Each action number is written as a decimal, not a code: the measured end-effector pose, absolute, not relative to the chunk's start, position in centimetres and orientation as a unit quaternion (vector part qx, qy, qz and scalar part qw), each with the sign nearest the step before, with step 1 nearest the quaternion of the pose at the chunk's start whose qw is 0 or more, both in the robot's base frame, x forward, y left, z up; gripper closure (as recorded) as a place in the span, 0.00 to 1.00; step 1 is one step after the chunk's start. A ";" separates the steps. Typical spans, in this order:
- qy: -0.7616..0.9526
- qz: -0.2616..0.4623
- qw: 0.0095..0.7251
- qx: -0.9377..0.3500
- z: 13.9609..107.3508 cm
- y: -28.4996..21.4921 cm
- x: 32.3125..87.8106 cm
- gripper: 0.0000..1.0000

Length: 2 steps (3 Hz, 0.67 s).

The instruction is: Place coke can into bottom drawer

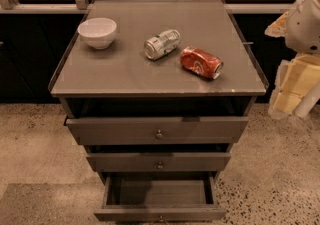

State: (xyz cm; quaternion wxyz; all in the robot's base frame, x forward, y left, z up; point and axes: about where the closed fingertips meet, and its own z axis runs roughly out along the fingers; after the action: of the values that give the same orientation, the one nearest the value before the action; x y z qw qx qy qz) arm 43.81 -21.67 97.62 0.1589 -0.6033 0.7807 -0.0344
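Your tool (294, 91) hangs at the right edge of the frame, beside the table (120, 71) and off its smooth grey top; you cannot tell whether it is wide or narrow. The coke can (201, 62), red and dented, lies on its side right of centre, near the front lip. A silver-and-green can (161, 44) lies near it, apart. A round white bowl (97, 32) sits upper left. The bottom drawer (159, 213) stands pulled out, open from above.
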 end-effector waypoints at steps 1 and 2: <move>0.781 -0.034 0.159 -0.603 97.6 -21.7 43.8 0.00; 0.780 -0.048 0.167 -0.602 98.2 -21.7 43.7 0.00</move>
State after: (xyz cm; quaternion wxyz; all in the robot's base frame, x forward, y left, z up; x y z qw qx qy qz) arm 43.72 -21.74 98.21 0.1672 -0.6016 0.7796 -0.0483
